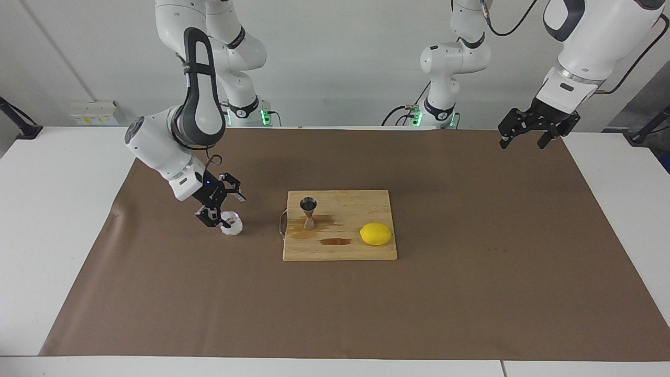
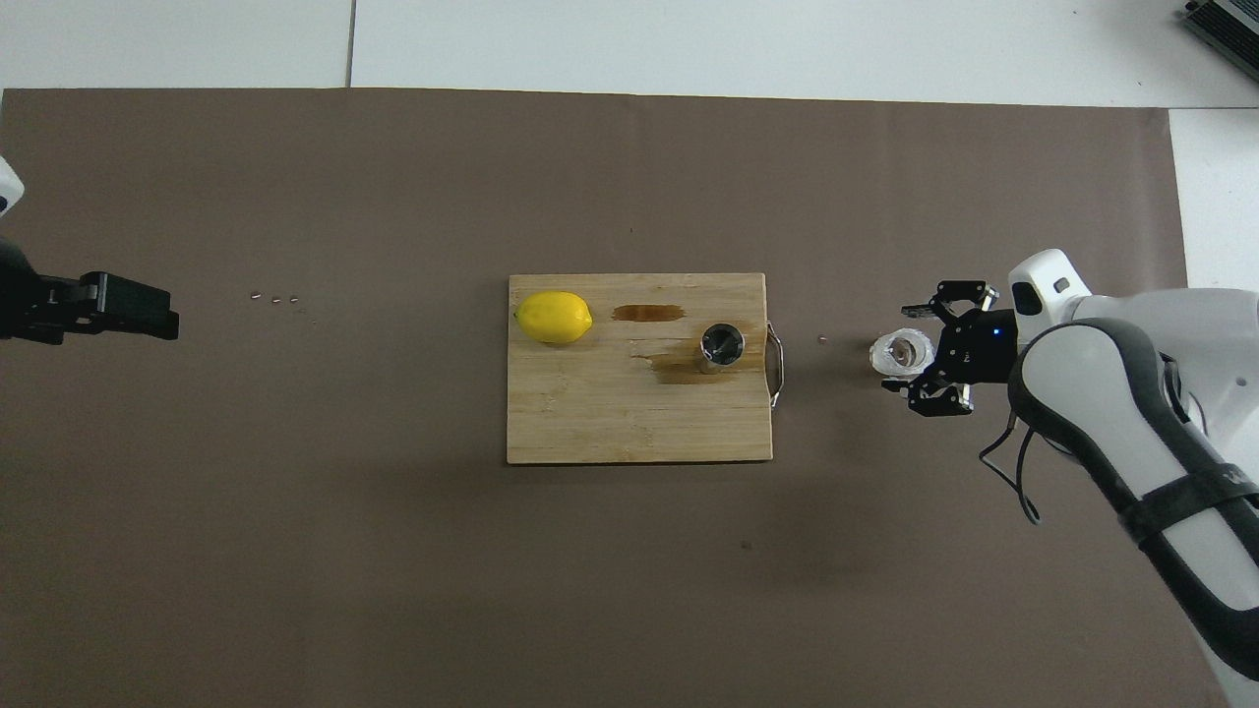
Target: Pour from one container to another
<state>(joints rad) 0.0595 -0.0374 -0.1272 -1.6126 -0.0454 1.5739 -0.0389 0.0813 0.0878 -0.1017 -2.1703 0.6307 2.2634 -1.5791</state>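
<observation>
The clear glass cup (image 1: 231,224) (image 2: 900,354) stands on the brown paper, between the cutting board and the right arm's end of the table. My right gripper (image 1: 226,211) (image 2: 903,349) hangs open just above it, fingers spread to either side and holding nothing. The steel jigger (image 1: 308,212) (image 2: 723,344) stands upright on the wooden cutting board (image 1: 340,252) (image 2: 590,423), at the board's handle end, in a wet brown patch. My left gripper (image 1: 522,141) (image 2: 133,311) waits open and raised over the left arm's end of the table.
A yellow lemon (image 1: 376,233) (image 2: 554,317) lies on the board, with a brown liquid streak (image 1: 335,241) (image 2: 648,313) beside it. A few small drops of liquid lie on the paper toward the left arm's end.
</observation>
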